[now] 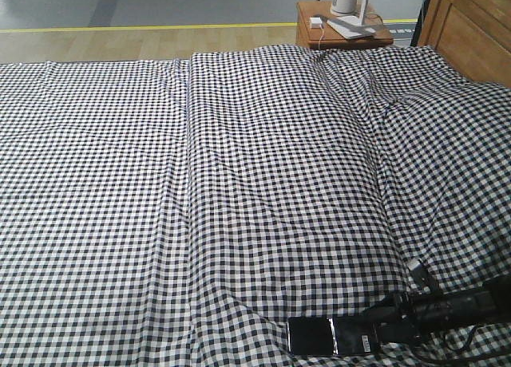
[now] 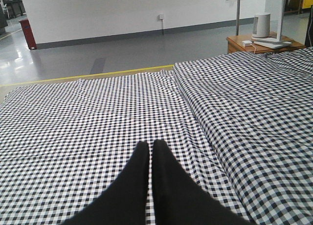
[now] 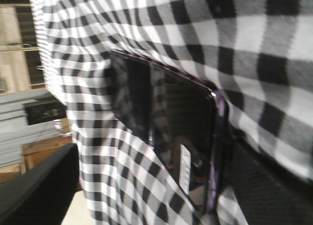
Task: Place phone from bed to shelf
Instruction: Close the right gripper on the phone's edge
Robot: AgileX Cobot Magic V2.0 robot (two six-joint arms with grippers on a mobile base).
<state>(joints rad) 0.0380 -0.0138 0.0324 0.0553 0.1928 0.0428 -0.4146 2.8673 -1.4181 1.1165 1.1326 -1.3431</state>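
- The phone lies flat on the bed, at the near edge
- The right gripper is spread open at one end of the phone
- The left gripper is pressed closed, holding nothing
- The phone looks thin, hard and slippery; pinch its edges gently

— What does the left end effector look like?
— Two matte black, tapering fingers, smooth, widening toward the wrist behind the tips.
— And the right end effector?
— Black too, with a dark arm body behind it and thin black cables looping just below; close up, its black finger looks flat-sided.
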